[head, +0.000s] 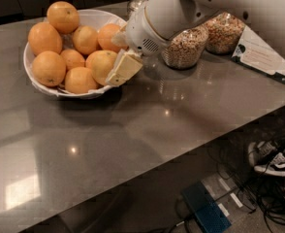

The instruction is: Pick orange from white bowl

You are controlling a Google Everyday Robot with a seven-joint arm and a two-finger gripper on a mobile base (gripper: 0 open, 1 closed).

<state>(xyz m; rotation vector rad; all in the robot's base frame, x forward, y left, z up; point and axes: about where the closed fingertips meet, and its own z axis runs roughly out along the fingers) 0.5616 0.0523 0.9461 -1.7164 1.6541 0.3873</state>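
The white bowl (29,71) stands at the back left of the grey table and holds several oranges. The orange (99,63), large and paler yellow-orange, lies at the bowl's right side. My gripper (121,53) reaches over the bowl's right rim, open. One cream finger (125,68) lies against the right side of that orange. The other finger (119,38) is behind it, by a deeper-coloured orange (107,35). No orange is lifted.
Two glass jars of cereal (183,47) (224,32) stand right of the bowl, partly behind my arm. A printed card (262,57) lies at the far right. The table's front edge runs diagonally; cables, shoes (271,161) and a blue box (206,210) lie on the floor below.
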